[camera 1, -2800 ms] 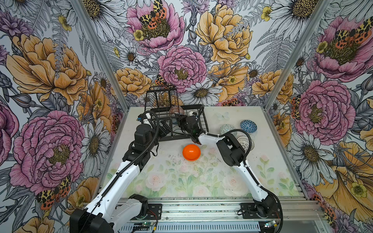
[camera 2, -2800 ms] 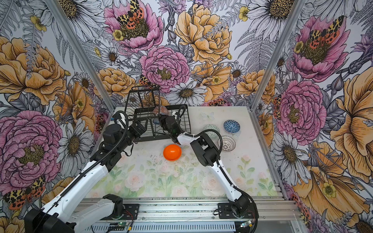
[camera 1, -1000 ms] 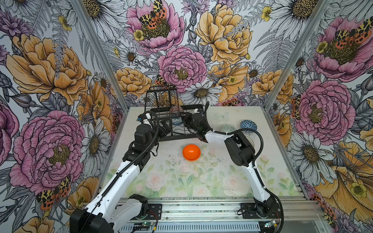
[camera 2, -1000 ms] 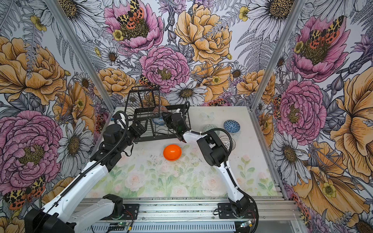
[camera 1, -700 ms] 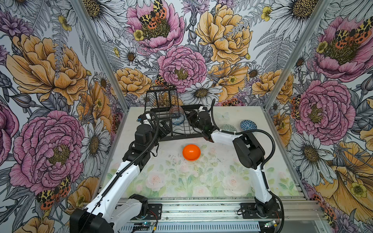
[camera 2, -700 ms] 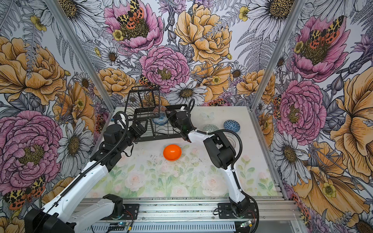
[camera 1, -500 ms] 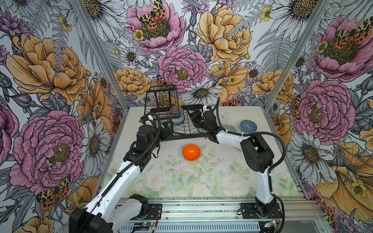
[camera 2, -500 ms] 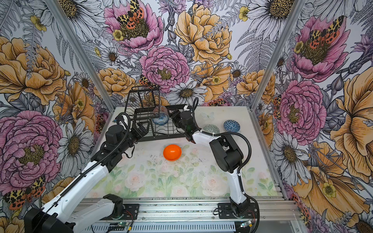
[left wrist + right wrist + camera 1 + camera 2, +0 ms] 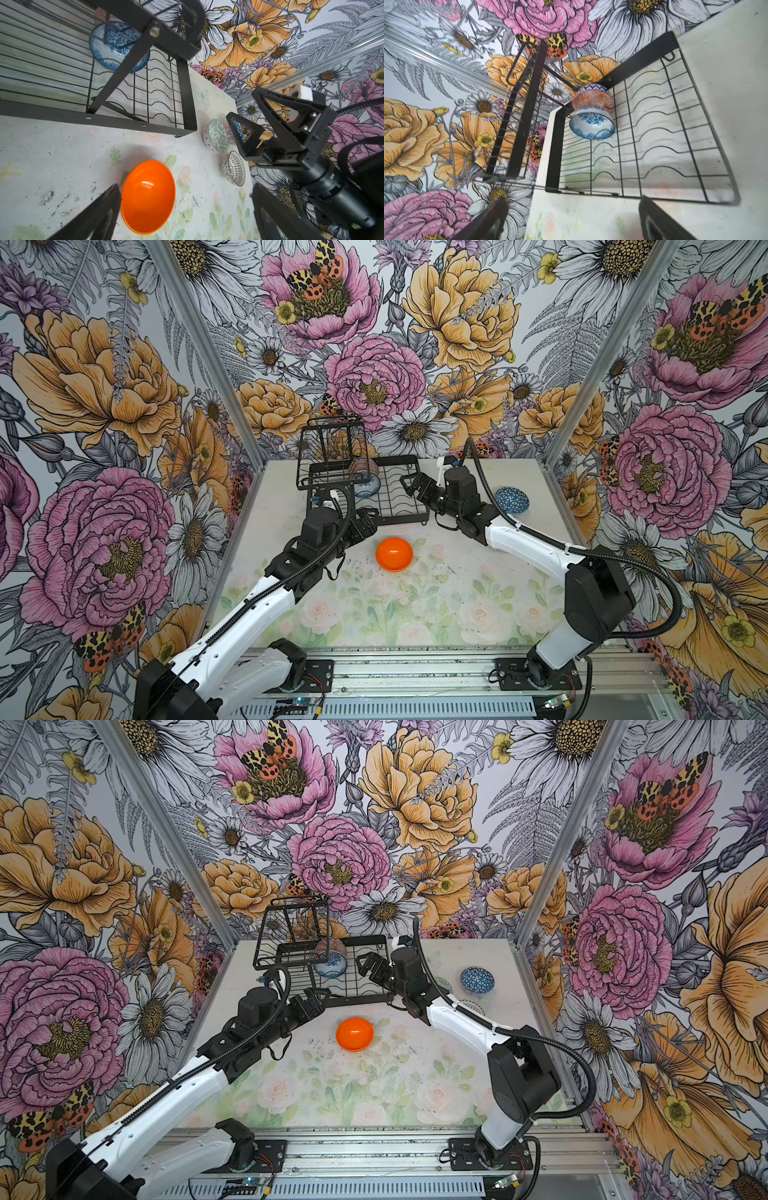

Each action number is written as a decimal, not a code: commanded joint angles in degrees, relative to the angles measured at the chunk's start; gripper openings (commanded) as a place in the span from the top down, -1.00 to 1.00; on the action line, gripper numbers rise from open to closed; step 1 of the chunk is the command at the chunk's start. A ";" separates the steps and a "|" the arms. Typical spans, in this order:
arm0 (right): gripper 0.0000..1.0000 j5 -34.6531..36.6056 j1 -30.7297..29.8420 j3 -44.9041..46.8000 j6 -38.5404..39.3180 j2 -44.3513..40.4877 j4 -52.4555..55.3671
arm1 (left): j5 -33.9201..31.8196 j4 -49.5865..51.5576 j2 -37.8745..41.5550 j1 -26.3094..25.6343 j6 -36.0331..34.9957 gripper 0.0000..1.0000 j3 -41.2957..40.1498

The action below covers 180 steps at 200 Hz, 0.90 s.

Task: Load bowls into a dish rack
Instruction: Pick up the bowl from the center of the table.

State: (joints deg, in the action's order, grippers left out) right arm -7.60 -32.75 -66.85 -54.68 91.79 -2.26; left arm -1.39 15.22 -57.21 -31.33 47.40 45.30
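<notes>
The black wire dish rack (image 9: pixel 405 519) (image 9: pixel 357 1001) stands at the back of the table. A blue-white floral bowl (image 9: pixel 366 486) (image 9: pixel 591 126) leans on edge in its slots against an orange-white bowl (image 9: pixel 592 101). My right gripper (image 9: pixel 413 486) (image 9: pixel 573 200) hangs open and empty over the rack's right end. A plain orange bowl (image 9: pixel 394 554) (image 9: pixel 147 196) sits upright in front of the rack. My left gripper (image 9: pixel 368 522) (image 9: pixel 187 191) is open just left of it, one finger (image 9: pixel 110 199) beside its rim.
A dark blue geometric bowl (image 9: pixel 512 499) sits at the right rear. A pale green-grey bowl (image 9: pixel 217 135) and a black-white lattice bowl (image 9: pixel 233 170) lie under the right arm. The raised basket tier (image 9: pixel 332 452) stands at the rack's left end.
My right gripper has opened and drawn back to the right, leaving the blue-white bowl in the rack. The left gripper has edged toward the orange bowl.
</notes>
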 commanded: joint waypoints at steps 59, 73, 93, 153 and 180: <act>-0.99 1.61 -7.75 6.64 8.98 -2.01 10.75 | -2.76 1.06 7.12 -2.06 8.98 -0.97 -11.79; -0.99 2.14 -9.15 6.04 9.06 -0.51 11.28 | -0.63 0.01 10.04 -0.12 10.30 -0.97 -14.79; -0.92 2.09 -10.60 4.46 9.60 1.68 12.19 | 5.22 -3.35 14.32 4.62 12.24 -0.97 -19.66; -0.70 4.20 -15.12 -2.38 14.26 6.92 16.29 | 16.94 -5.09 16.89 18.06 15.12 -0.97 -24.46; -0.61 4.52 -16.74 -5.64 15.63 10.44 18.26 | 18.73 -6.73 15.11 19.66 14.80 -0.97 -24.19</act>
State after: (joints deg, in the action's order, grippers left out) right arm -4.75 -48.12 -69.19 -41.69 99.04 13.19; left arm 12.71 11.97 -40.88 -12.97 61.63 21.19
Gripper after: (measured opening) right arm 0.822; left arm 0.986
